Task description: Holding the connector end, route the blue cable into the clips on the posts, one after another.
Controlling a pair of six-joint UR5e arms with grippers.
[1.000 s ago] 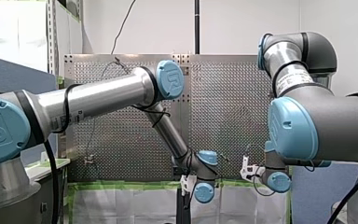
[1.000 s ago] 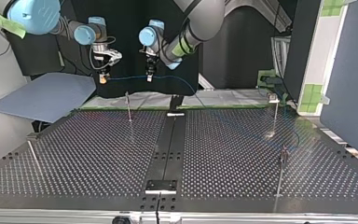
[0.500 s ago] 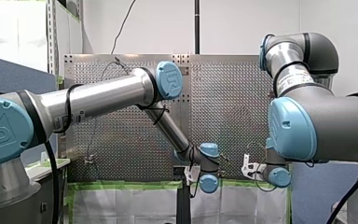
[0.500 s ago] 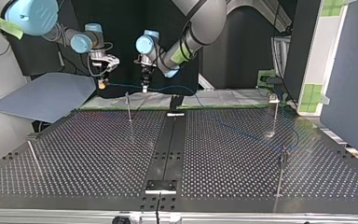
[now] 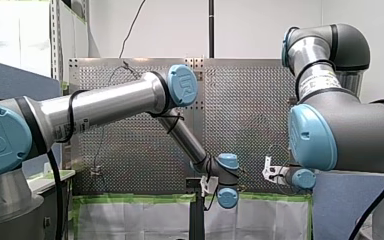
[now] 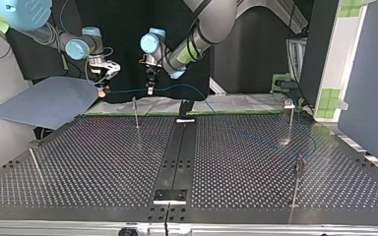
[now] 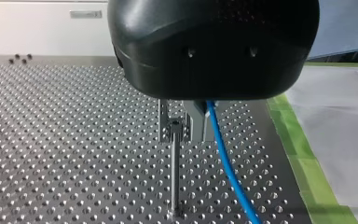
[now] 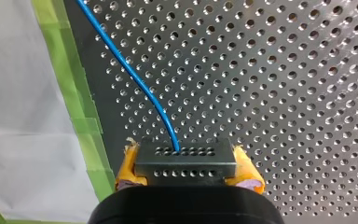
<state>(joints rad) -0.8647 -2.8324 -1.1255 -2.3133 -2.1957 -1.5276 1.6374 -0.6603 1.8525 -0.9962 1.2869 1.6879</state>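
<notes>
Thin blue cable (image 8: 121,59) stretches in the air between my right gripper (image 8: 189,165), yellow pads (image 8: 127,164) clamped on its grey perforated metal connector block (image 8: 185,158), and my left gripper (image 7: 181,133), metal fingers (image 7: 197,123) pinched on it, so the span can drop into the clip (image 7: 174,125) on the slim metal post (image 7: 174,182) below.

Four posts stand on the desk (image 6: 103,162), roughly one near each corner. In the top view my right gripper (image 6: 101,91) hangs over the far edge at the left, connector (image 8: 185,161) between its jaws. My left gripper (image 6: 149,91) is just right of it, near the far-left post (image 6: 136,112). The cable (image 6: 126,90) spans between them, then drops off rightward.
</notes>
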